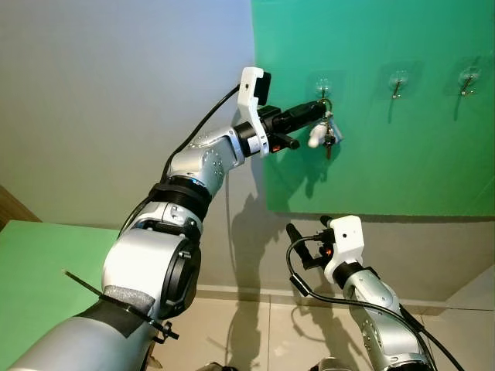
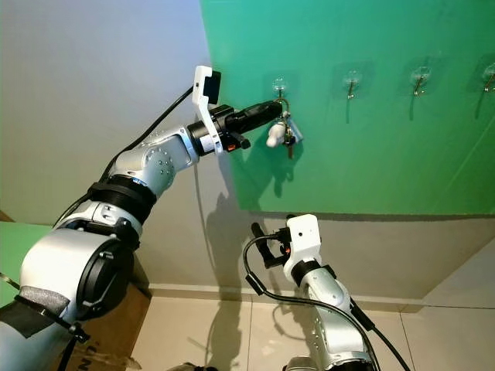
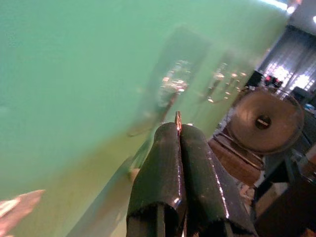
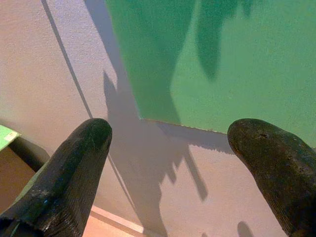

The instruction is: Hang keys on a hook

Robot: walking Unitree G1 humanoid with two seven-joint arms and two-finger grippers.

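Note:
A green board [image 1: 387, 154] on the wall carries a row of clear hooks with metal prongs. My left gripper [image 1: 319, 110] is raised to the leftmost hook [image 1: 322, 83] and is shut on the key ring. The keys [image 1: 328, 137] and a white fob dangle just below the fingertips, against the board. The left wrist view shows the fingers [image 3: 170, 163] pressed together with a thin metal edge between their tips, and the hook [image 3: 173, 86] blurred just beyond. Whether the ring sits over the prong I cannot tell. My right gripper [image 1: 309, 226] hangs low below the board, open and empty.
Further hooks [image 1: 398, 79] [image 1: 467, 77] to the right are bare. Grey wall lies left of and below the board. A green surface [image 1: 39, 263] is at lower left, a cardboard box [image 2: 116, 325] beside it, and tiled floor [image 1: 255, 332] below.

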